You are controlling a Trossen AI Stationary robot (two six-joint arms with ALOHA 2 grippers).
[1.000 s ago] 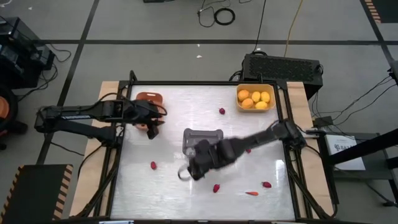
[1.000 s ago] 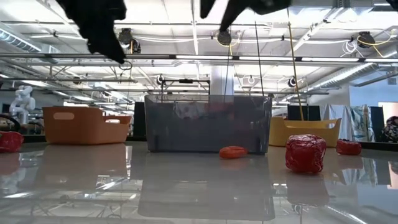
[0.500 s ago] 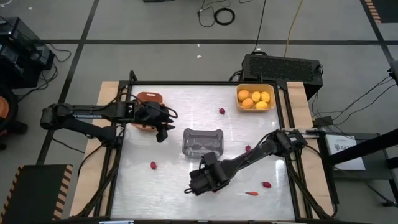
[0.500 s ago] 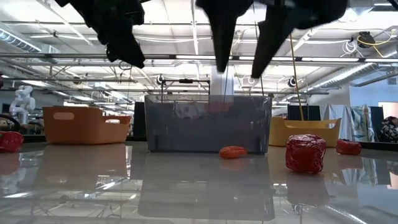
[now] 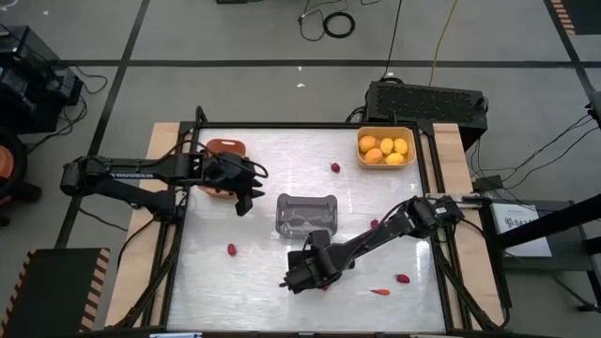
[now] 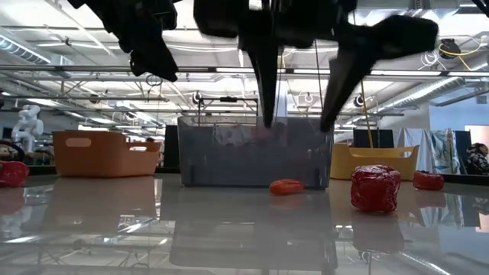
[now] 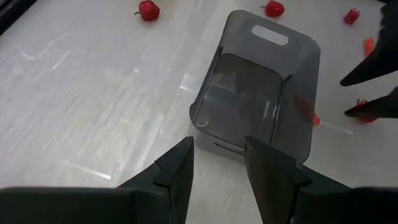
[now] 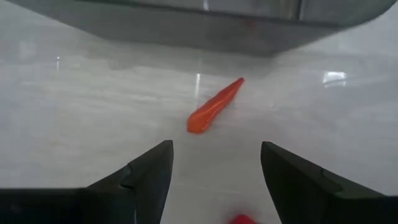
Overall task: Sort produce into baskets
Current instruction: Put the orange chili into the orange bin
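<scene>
An orange carrot stick (image 8: 214,107) lies on the table just in front of the grey translucent basket (image 5: 306,214); in the low view the carrot (image 6: 286,186) lies before the basket's near wall. My right gripper (image 8: 216,149) is open and hangs above the carrot, touching nothing; it also shows in the low view (image 6: 296,126) and the high view (image 5: 299,278). My left gripper (image 7: 217,155) is open and empty, in the air between the terracotta basket (image 5: 226,150) and the grey basket. The yellow basket (image 5: 411,147) holds several yellow-orange fruits.
Red berries lie scattered on the table (image 5: 335,167) (image 5: 231,250) (image 5: 403,278); one big in the low view (image 6: 375,188). A second carrot stick (image 5: 380,292) lies near the front edge. A black box (image 5: 427,101) stands behind the yellow basket.
My right gripper has gone from beside the grey basket toward the table's near edge and then down toward the carrot, staying open. My left gripper has moved a little toward the grey basket. The produce and baskets have kept still.
</scene>
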